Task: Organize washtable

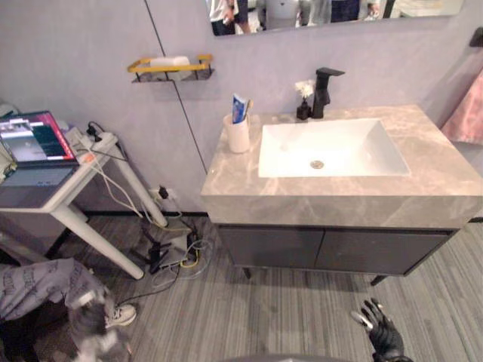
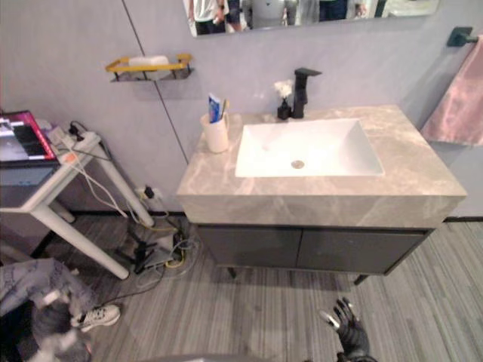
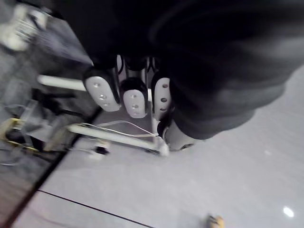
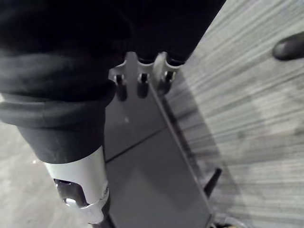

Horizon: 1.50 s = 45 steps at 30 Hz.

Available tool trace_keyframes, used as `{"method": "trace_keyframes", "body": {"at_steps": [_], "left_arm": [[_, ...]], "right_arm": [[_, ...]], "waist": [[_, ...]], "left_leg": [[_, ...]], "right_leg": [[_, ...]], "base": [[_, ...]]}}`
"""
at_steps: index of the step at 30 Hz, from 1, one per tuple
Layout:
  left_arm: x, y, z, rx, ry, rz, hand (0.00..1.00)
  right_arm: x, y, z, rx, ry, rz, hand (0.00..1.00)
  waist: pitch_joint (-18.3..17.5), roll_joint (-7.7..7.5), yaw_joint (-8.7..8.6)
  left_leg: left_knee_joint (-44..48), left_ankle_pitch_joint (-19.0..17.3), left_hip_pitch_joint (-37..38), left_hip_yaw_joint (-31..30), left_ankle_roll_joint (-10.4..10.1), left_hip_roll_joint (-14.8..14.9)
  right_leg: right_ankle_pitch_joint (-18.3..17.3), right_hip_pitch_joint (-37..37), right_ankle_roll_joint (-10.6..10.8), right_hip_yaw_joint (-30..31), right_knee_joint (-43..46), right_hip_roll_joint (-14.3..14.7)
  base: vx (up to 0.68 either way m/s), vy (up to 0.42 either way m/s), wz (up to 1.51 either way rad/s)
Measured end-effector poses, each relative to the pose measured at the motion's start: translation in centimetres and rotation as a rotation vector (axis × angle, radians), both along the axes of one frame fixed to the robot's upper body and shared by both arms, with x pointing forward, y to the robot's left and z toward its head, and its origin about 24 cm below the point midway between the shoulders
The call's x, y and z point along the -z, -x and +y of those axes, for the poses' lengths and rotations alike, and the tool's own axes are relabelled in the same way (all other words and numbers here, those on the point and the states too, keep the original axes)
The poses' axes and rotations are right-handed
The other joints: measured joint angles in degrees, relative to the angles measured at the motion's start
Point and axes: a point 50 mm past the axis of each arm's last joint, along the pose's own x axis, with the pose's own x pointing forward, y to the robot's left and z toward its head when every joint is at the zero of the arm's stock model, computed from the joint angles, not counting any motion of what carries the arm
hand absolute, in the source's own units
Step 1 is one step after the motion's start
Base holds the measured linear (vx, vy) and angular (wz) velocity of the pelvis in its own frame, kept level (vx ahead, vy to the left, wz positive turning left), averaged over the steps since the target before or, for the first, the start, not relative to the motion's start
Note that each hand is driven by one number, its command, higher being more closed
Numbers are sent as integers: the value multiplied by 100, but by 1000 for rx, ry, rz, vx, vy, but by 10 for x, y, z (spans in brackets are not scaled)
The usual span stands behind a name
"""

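The washtable has a grey marble counter [image 1: 234,177] with a white sink [image 1: 332,147] set into it. A white cup [image 1: 238,134] holding a blue toothpaste tube [image 1: 238,108] and a toothbrush stands at the counter's back left. A black faucet [image 1: 324,90] and a small dark vase with a white flower [image 1: 304,109] sit behind the sink. My right hand [image 1: 383,333] hangs low over the floor in front of the cabinet [image 1: 332,249], fingers spread and holding nothing. My left hand [image 3: 134,97] appears in its wrist view, fingers relaxed and empty, away from the counter.
A white side table [image 1: 72,200] with a laptop [image 1: 34,143] and a power strip stands left of the washtable. Cables lie on the floor [image 1: 170,253] between them. A yellow wall shelf [image 1: 170,68], a pink towel [image 1: 466,113] and a person's leg and shoe [image 1: 113,315] are nearby.
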Motion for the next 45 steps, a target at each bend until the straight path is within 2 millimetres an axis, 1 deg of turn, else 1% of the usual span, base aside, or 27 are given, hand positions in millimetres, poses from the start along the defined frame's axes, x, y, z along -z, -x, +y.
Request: {"method": "trace_keyframes", "body": {"at_steps": [1, 2, 3, 4, 6, 8, 9, 10, 11, 14, 15, 18, 20, 22, 25, 31, 34, 35, 36, 37, 38, 39, 40, 41, 42, 43, 45], "left_arm": [[25, 15, -11, -19, 89, 102, 100], [42, 28, -19, -20, 150, 187, 100], [52, 36, -24, -23, 186, 240, 100], [72, 59, -35, -57, 281, 357, 0], [87, 83, -46, -108, 368, 466, 0], [99, 112, -67, -115, 469, 614, 0], [100, 117, -71, -106, 482, 645, 0], [102, 122, -76, -82, 495, 690, 0], [103, 123, -78, -58, 491, 719, 0], [105, 114, -82, 43, 464, 755, 0], [106, 113, -82, 63, 458, 766, 0], [106, 103, -77, 282, 353, 838, 0], [107, 99, -75, 371, 316, 870, 0], [107, 96, -73, 463, 274, 897, 0], [107, 93, -69, 529, 235, 929, 0], [107, 84, -59, 574, 174, 968, 0], [107, 84, -59, 597, 167, 979, 0], [107, 84, -59, 598, 167, 980, 0], [107, 85, -59, 601, 166, 981, 0], [107, 83, -58, 606, 161, 978, 0], [107, 82, -57, 610, 155, 977, 0], [106, 80, -55, 617, 143, 971, 0], [106, 77, -54, 640, 129, 970, 0], [105, 76, -54, 653, 122, 967, 0], [105, 69, -52, 680, 108, 956, 0], [105, 66, -50, 691, 100, 954, 0], [105, 63, -49, 700, 93, 956, 0]], "right_arm": [[4, 7, 0, 8, 7, 39, 0], [10, 14, 3, 13, 1, 75, 0], [15, 19, 5, 18, -5, 103, 0], [26, 28, 12, 43, -31, 168, 0], [39, 43, 19, 84, -54, 250, 0], [53, 72, 21, 163, -75, 390, 0], [55, 80, 21, 183, -80, 420, 0], [58, 93, 22, 207, -87, 475, 0], [61, 104, 25, 217, -100, 520, 0], [64, 117, 32, 239, -137, 576, 0], [65, 117, 33, 242, -140, 578, 0], [67, 113, 35, 242, -154, 580, 0], [68, 111, 36, 235, -158, 584, 0], [69, 106, 37, 206, -154, 583, 0], [72, 101, 40, 193, -155, 598, 0], [73, 91, 43, 99, -134, 618, 0], [73, 91, 43, 77, -128, 623, 0], [73, 92, 42, 77, -128, 626, 0], [73, 92, 42, 73, -127, 626, 0], [73, 91, 42, 65, -128, 624, 0], [73, 91, 43, 59, -133, 624, 0], [74, 88, 43, 49, -138, 617, 0], [73, 85, 42, 46, -135, 611, 0], [74, 84, 42, 42, -135, 607, 0], [74, 79, 45, 28, -138, 600, 0], [75, 74, 46, 7, -134, 595, 0], [75, 62, 48, -28, -128, 575, 0]], "waist": [[-3, 4, -20], [-56, -19, -23], [-89, -43, -20], [-143, -125, -16], [-174, -177, -16], [-187, -232, -4], [-173, -206, -5], [-198, -253, -9], [-185, -232, -16], [-189, -245, -22], [-187, -250, -32], [-178, -271, -71], [-170, -285, -79], [-135, -330, -143], [-72, -418, -174], [116, -582, -159], [164, -605, -174], [168, -607, -176], [176, -614, -188], [225, -662, -199], [298, -668, -205], [363, -748, -192], [370, -752, -180], [376, -762, -183], [407, -815, -178], [446, -865, -155], [447, -869, -144]], "left_leg": [[4, -7, 77, 2, -10, 11], [5, -12, 94, 0, -19, 29], [6, -14, 94, -1, -23, 43], [5, -18, 93, -5, -33, 84], [1, -14, 93, -29, -55, 111], [-7, -10, 171, -65, -63, 118], [-7, -10, 196, -74, -64, 116], [-16, -18, 230, -96, -75, 115], [-38, -19, 267, -104, -76, 116], [-58, -32, 288, -106, -95, 116], [-58, -32, 292, -106, -95, 116], [-59, -30, 300, -111, -97, 116], [-61, -30, 310, -109, -97, 117], [-71, -25, 344, -81, -106, 126], [-70, -52, 380, -14, -146, 154], [-6, -70, 459, 11, -169, 199], [-5, -75, 556, -108, -161, 175], [-4, -78, 578, -169, -158, 161], [16, -98, 596, -368, -171, 129], [86, -117, 594, -678, -146, 60], [149, -145, 573, -850, -107, 3], [281, -192, 492, -1169, -36, -130], [420, -231, 343, -1473, 26, -188], [476, -229, 276, -1642, 27, -205], [569, -213, 140, -1918, 23, -243], [612, -178, 25, -2160, 1, -283], [611, -93, -146, -2460, -48, -305]], "right_leg": [[-20, 90, 13, -68, 2, 4], [-46, 106, 5, -90, 15, 17], [-64, 103, 3, -93, 26, 29], [-83, 99, -8, -97, 29, 70], [-103, 105, -36, -116, 20, 98], [-112, 207, -29, -127, -18, 112], [-117, 213, -22, -127, -19, 113], [-125, 249, -16, -126, -20, 113], [-127, 272, -15, -123, -29, 119], [-128, 282, -15, -123, -53, 157], [-128, 281, -15, -121, -56, 168], [-132, 286, -9, -120, -68, 170], [-132, 290, -8, -113, -71, 173], [-131, 290, -7, -92, -72, 185], [-126, 284, -1, -15, -76, 218], [-116, 330, -1, 20, -76, 265], [-174, 529, 32, -124, -52, 192], [-230, 573, 52, -180, -17, 170], [-412, 591, 86, -359, 248, 83], [-737, 582, 133, -622, 813, -106], [-915, 559, 166, -698, 1180, -234], [-1257, 352, 180, -702, 2041, -511], [-1323, 38, 99, -276, 2807, -638], [-1303, -85, 69, 66, 3061, -628], [-1281, -214, 35, 737, 3322, -513], [-1289, -208, 27, 1219, 3306, -385], [-1350, -220, -56, 1659, 3208, -229]], "base": [[-20, -11, 8], [-22, -22, 8], [-20, -34, 3], [-11, -46, 0], [-6, -54, 5], [6, -33, 9], [-1, -7, 5], [0, 0, 0], [0, 0, 0], [-36, -14, -6], [-35, -22, -5], [-11, -3, 0], [0, 0, 0], [-5, -4, -7], [-9, -9, -14], [1, -12, -4], [-5, -3, 18], [-10, 17, 51], [38, 30, 91], [45, 24, 114], [39, 13, 144], [8, -5, 152], [9, -21, 151], [30, -52, 148], [41, -102, 138], [30, -119, 129], [4, -132, 92]]}}
